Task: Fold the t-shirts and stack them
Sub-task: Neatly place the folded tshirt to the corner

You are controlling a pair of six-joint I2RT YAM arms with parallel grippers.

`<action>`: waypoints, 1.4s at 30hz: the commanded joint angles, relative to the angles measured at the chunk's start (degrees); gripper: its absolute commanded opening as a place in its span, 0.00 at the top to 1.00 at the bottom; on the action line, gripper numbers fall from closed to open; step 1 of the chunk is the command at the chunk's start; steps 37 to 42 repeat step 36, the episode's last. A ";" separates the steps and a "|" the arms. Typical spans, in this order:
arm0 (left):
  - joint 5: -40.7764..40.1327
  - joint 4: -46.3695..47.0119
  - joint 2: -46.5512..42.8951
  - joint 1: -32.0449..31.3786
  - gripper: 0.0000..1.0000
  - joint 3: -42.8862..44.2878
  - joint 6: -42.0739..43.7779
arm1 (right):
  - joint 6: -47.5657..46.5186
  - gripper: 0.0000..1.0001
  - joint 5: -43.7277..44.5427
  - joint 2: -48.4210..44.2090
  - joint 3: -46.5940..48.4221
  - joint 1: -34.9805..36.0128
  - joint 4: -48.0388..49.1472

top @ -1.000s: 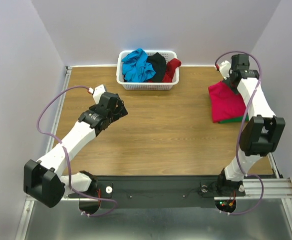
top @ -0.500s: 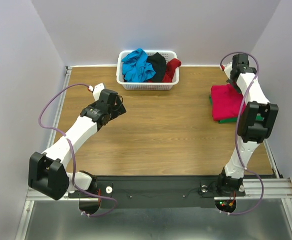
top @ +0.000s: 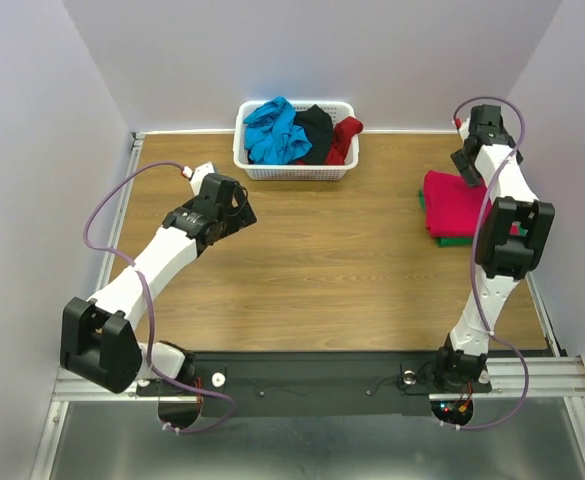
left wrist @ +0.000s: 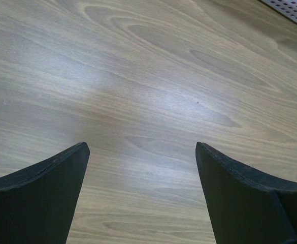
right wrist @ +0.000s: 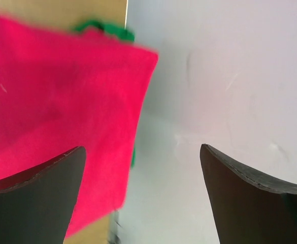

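A bright pink-red t-shirt (top: 452, 203) lies folded at the table's right edge, on top of a green t-shirt (top: 459, 240) whose edge peeks out. My right gripper (top: 469, 166) hovers open over the pile's back edge. In the right wrist view the gripper (right wrist: 140, 152) holds nothing, with the pink-red shirt (right wrist: 62, 112) under its left finger and a green edge (right wrist: 105, 28) beyond. Blue (top: 274, 130), black (top: 315, 128) and dark red (top: 344, 138) t-shirts lie bunched in the basket. My left gripper (top: 238, 211) is open over bare wood (left wrist: 140, 147).
The white lattice basket (top: 295, 172) stands at the back middle of the table; its corner shows in the left wrist view (left wrist: 295, 10). The right wall (right wrist: 224, 76) is close beside the right gripper. Wooden tabletop (top: 312, 260) stretches between the arms.
The right gripper has opened and let go of the pink-red shirt, which now lies flatter on the green one; the arm drew back towards the far right. The left arm shifted slightly backwards.
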 commanded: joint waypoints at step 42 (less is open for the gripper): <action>-4.92 -7.01 -37.95 0.45 0.02 -17.91 -9.38 | 68.53 0.00 -38.38 -95.51 -69.75 5.56 8.25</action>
